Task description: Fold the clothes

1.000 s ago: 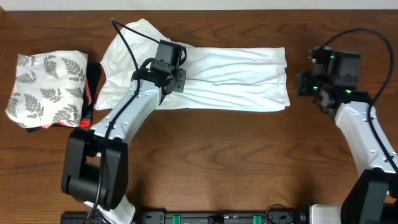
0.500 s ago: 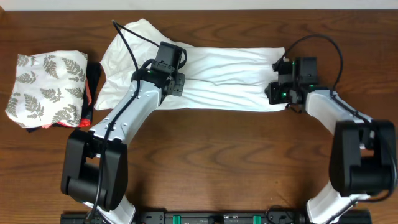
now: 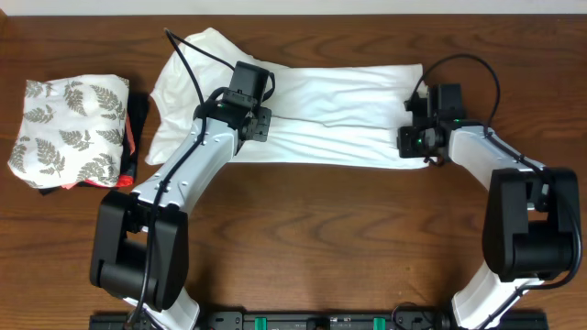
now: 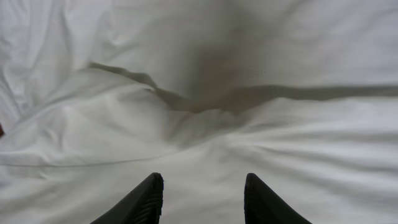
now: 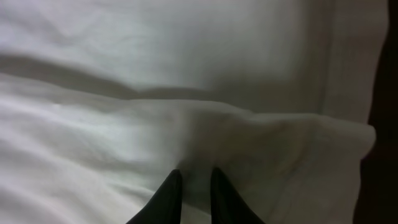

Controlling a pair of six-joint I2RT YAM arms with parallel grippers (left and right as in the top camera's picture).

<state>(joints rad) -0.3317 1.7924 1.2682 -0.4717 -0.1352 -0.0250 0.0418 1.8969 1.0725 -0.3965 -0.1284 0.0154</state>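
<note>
The white T-shirt (image 3: 339,110) lies across the back of the table as a long band, sleeves to the left. My left gripper (image 3: 257,119) hovers over its left-middle part. In the left wrist view this gripper (image 4: 203,177) is open, with only flat cloth (image 4: 280,62) under the gap. My right gripper (image 3: 413,137) rests at the shirt's right hem. In the right wrist view its tips (image 5: 196,172) stand almost together on the wrinkled cloth (image 5: 124,62), and I see no fold pinched between them.
A folded white cloth with grey fern leaves (image 3: 69,128) sits at the left on black and red garments (image 3: 136,128). Bare brown table (image 3: 321,238) stretches in front of the shirt. The shirt's hem meets dark table (image 5: 385,124) at the right.
My right arm has swung in from the far right onto the shirt's right hem. The left gripper stays in place, with its fingers a little wider.
</note>
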